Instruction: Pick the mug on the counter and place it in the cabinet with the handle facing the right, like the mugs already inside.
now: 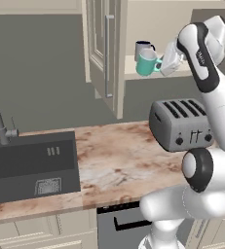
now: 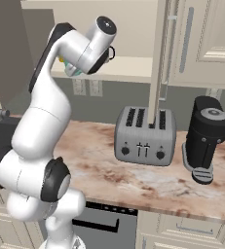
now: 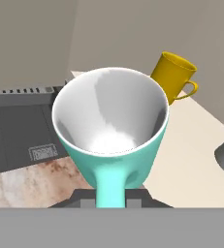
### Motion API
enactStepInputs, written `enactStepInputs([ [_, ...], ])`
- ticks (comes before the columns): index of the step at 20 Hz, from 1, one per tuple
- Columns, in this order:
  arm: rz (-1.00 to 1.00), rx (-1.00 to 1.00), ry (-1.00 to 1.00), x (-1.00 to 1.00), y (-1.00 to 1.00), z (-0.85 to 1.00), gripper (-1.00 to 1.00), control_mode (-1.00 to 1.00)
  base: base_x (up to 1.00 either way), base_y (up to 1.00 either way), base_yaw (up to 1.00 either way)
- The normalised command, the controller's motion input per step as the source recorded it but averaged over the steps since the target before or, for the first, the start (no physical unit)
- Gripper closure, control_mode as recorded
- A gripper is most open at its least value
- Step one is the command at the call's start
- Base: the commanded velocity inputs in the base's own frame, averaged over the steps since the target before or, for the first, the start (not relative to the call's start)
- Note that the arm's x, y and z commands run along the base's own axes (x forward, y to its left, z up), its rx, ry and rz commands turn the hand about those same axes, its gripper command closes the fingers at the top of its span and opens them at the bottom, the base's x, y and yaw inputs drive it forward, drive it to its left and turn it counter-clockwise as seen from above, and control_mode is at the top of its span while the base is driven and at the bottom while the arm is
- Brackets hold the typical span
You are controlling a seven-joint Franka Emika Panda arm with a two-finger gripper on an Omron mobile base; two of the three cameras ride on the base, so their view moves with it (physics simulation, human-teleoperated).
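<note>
One step is in hand, the placing: the gripper (image 1: 163,64) holds the mug (image 1: 146,63) by its handle (image 3: 109,186) at the cabinet (image 1: 106,53) shelf, ahead of its fingers; whether the mug rests on the shelf is unclear. Next it must settle it, handle to the right, then let go. The hand view adds a yellow mug (image 3: 174,75) beyond the gripper; the left base view shows the grey mug (image 1: 142,48) just behind.

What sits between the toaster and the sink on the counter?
Nothing: in the left base view, bare counter runs from the sink to the toaster.
</note>
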Motion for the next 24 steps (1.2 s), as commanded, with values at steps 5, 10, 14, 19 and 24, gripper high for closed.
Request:
enactStepInputs([
  [5,0.01,0.0,0.0,0.35,0.0,-0.02,1.0,-1.0,0.0,0.0,0.0],
  [10,0.03,0.0,0.0,0.26,0.0,-0.21,1.0,-1.0,0.0,0.0,0.0],
  [14,0.04,0.0,-0.01,0.15,0.0,0.0,1.0,-1.0,0.0,0.0,0.0],
  [19,0.05,0.0,0.0,0.08,0.0,0.1,1.0,-1.0,0.0,0.0,0.0],
  [24,0.04,0.0,0.0,0.12,0.0,0.03,1.0,-1.0,0.0,0.0,0.0],
])
